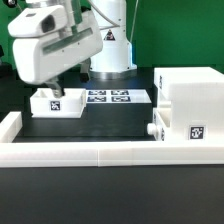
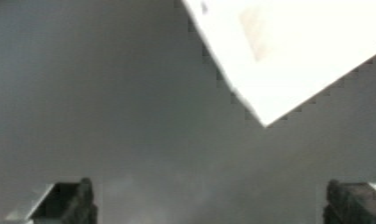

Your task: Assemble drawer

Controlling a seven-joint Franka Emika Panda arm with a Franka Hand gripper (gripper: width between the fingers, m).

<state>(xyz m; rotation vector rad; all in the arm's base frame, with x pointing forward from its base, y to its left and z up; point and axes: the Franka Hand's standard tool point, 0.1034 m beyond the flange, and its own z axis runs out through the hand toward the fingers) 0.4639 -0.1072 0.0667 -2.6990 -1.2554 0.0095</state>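
Observation:
A small white open-top tray (image 1: 57, 102) with a black-and-white tag lies on the dark table at the exterior view's left. My gripper (image 1: 52, 86) hangs beside it, open and empty. In the wrist view my gripper (image 2: 211, 205) shows only two dark fingertips (image 2: 64, 203) far apart over bare table. A white corner of the tray (image 2: 283, 55) lies ahead of them. The tall white housing (image 1: 190, 95) stands at the exterior view's right, with a tag low on its front. A small knob (image 1: 155, 130) sticks out of its left side.
The marker board (image 1: 110, 97) lies flat behind the tray, by the robot's base (image 1: 110, 55). A long low white border wall (image 1: 100, 152) runs along the front and turns up the exterior view's left side (image 1: 10, 125).

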